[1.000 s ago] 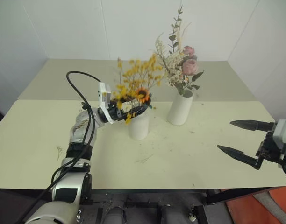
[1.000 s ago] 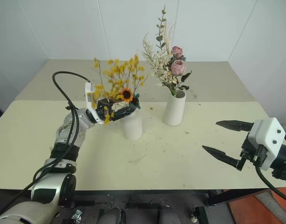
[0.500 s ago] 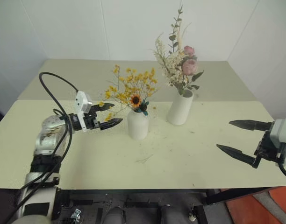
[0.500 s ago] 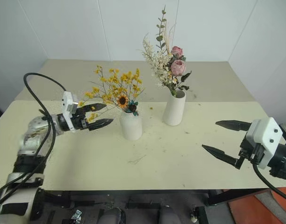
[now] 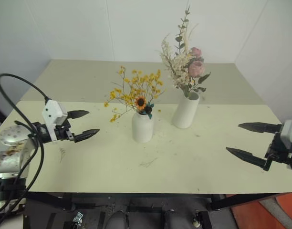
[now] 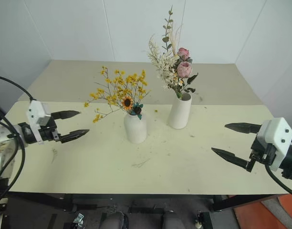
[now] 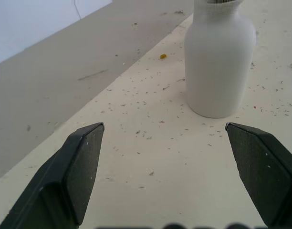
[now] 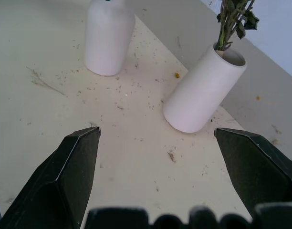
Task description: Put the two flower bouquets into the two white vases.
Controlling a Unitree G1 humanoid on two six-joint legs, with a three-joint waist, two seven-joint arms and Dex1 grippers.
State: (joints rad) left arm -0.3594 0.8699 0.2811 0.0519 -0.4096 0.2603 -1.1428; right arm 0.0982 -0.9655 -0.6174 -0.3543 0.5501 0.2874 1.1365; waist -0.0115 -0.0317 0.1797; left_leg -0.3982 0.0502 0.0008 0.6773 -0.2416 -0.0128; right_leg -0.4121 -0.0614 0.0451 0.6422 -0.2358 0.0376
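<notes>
The yellow-orange spray with its small sunflower (image 5: 135,93) stands in the short rounded white vase (image 5: 142,127) at the table's middle. To its right, the pink rose bunch (image 5: 186,64) rises from the taller white cylinder vase (image 5: 185,110). My left gripper (image 5: 85,125) hovers open and empty over the table, well to the left of the short vase (image 7: 218,52), fingers pointing toward it. My right gripper (image 5: 249,140) is open and empty at the table's right edge, facing both vases; the cylinder (image 8: 203,90) and the short vase (image 8: 108,38) appear in its wrist view.
The pale table (image 5: 193,162) is dusted with small dry flower bits, with a loose twig (image 5: 148,163) in front of the short vase. A second table surface (image 5: 84,78) stretches behind, up to white walls.
My left gripper has drawn back to the left, away from the yellow spray and the short vase, with its jaws open. The spray stays standing in the vase. The right gripper has held still.
</notes>
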